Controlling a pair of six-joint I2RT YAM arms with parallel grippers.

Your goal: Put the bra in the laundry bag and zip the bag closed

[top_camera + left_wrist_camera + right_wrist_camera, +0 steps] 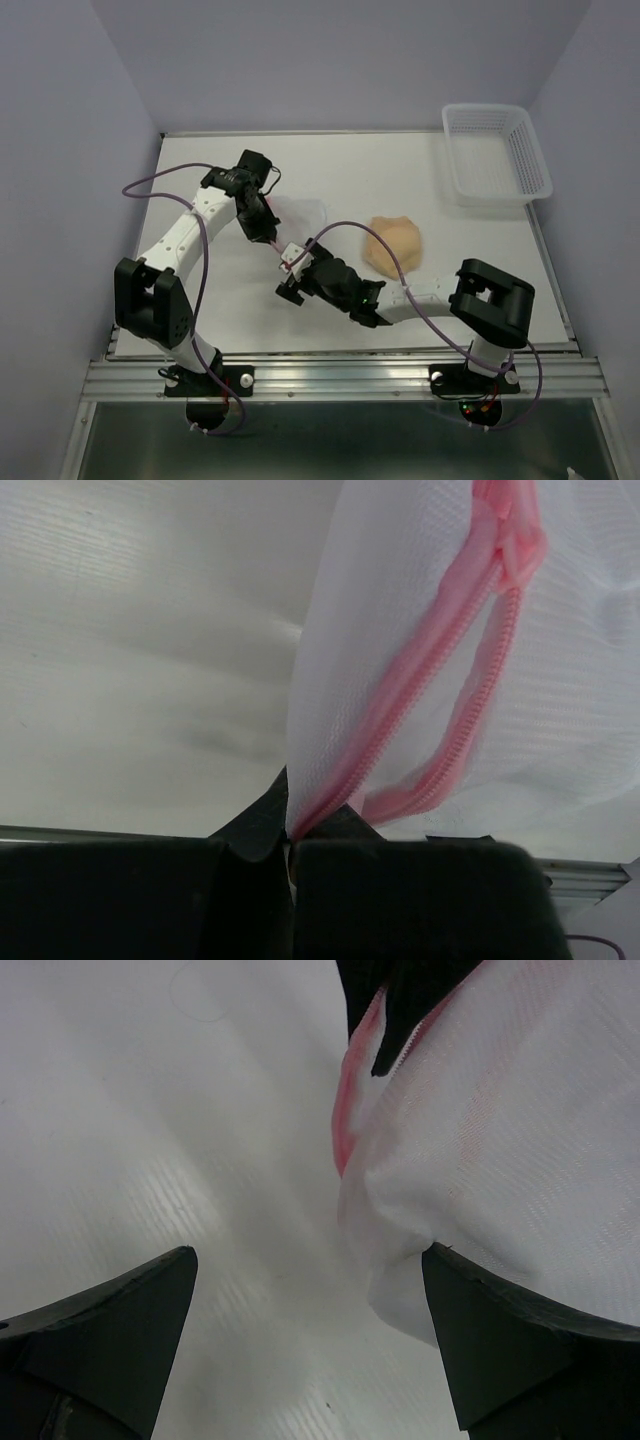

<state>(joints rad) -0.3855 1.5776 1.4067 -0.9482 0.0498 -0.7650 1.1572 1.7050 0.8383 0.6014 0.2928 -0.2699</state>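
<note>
The beige bra [395, 243] lay on the white surface [240, 320], outside the laundry bag [303, 214] and a little to its right. The mesh bag, the two sides of its pink zipper [470, 680] parted, was held at the zipper rim by the left pincer [290, 845], clamped tight on it. The right pincer [308, 1260] stood spread apart at the bag's edge, one finger [520, 1360] touching the mesh. A white lattice basket [495, 150] sat in the far right corner.
</note>
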